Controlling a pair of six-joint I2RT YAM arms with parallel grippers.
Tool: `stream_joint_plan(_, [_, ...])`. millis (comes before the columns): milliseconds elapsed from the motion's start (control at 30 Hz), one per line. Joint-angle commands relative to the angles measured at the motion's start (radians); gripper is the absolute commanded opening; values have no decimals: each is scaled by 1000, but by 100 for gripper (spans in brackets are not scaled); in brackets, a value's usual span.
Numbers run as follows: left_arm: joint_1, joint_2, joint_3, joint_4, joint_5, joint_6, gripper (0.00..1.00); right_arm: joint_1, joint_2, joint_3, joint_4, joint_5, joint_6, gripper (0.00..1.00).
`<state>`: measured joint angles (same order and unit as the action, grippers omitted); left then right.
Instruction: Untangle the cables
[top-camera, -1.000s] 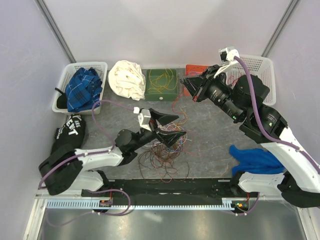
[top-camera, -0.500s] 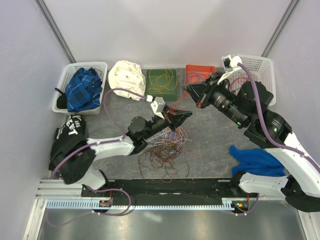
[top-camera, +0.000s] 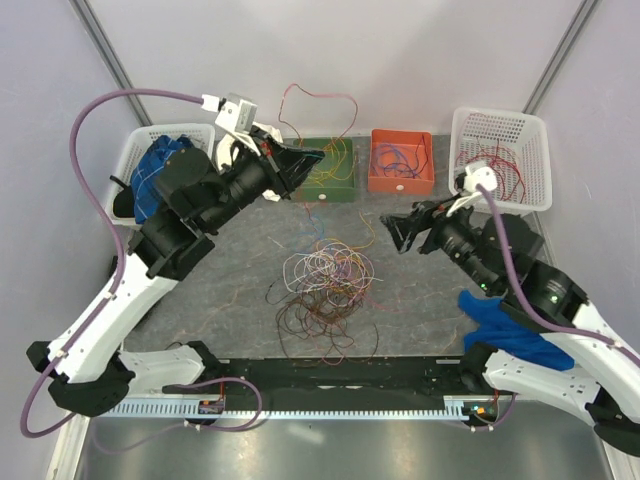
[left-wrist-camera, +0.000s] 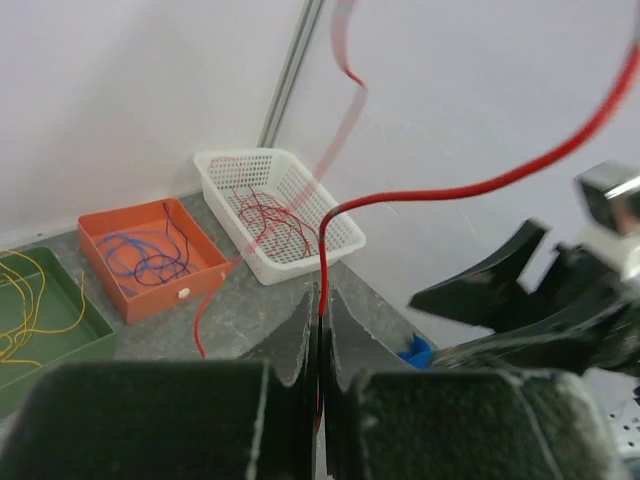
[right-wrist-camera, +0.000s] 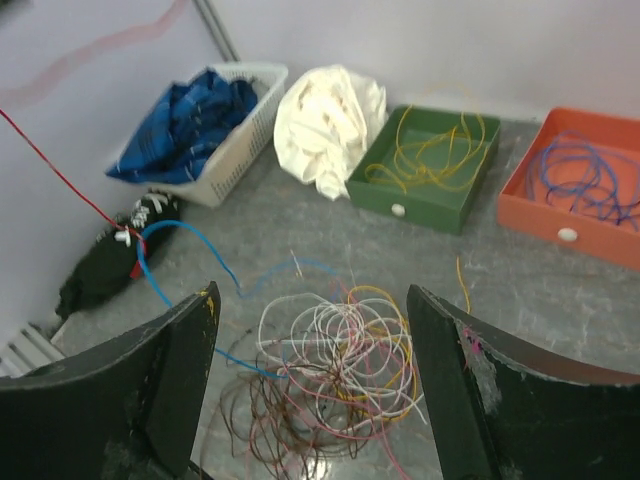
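The tangle of cables (top-camera: 325, 290), white, pink, yellow and brown loops, lies on the grey table mid-front. My left gripper (top-camera: 303, 163) is raised at the back left, shut on a red cable (top-camera: 318, 97) that arcs up above it. In the left wrist view that red cable (left-wrist-camera: 328, 240) runs out from between the closed fingers (left-wrist-camera: 298, 335). To the right of the tangle my right gripper (top-camera: 395, 232) hangs open, holding nothing. Its wrist view looks down on the tangle (right-wrist-camera: 345, 365) between the spread fingers, and a blue cable (right-wrist-camera: 170, 232) trails off to the left.
A green tray (top-camera: 338, 185) with yellow cables, an orange tray (top-camera: 400, 183) with blue cables and a white basket (top-camera: 500, 120) with red cables line the back. Another basket (top-camera: 125, 170) holds blue cloth. White cloth (right-wrist-camera: 330, 120), black cloth (right-wrist-camera: 105, 260) and blue cloth (top-camera: 500, 320) lie around.
My left gripper shut on the red cable high above the tangle and rose to the back left, pulling it out. My right gripper opened and came forward and down.
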<state>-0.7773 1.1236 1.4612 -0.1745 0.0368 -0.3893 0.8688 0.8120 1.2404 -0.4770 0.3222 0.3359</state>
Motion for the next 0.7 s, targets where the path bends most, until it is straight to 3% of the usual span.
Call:
stream_joint_plan(0, [3, 82, 142, -327, 81, -14, 2, 1, -45, -125, 152, -103, -24, 83])
stream_joint_plan(367, [1, 134, 126, -306, 176, -105, 2, 1, -27, -298, 599, -391, 80, 84])
stream_joint_plan(667, [1, 140, 105, -287, 196, -122, 2, 4, 110, -348, 771, -479, 129, 81])
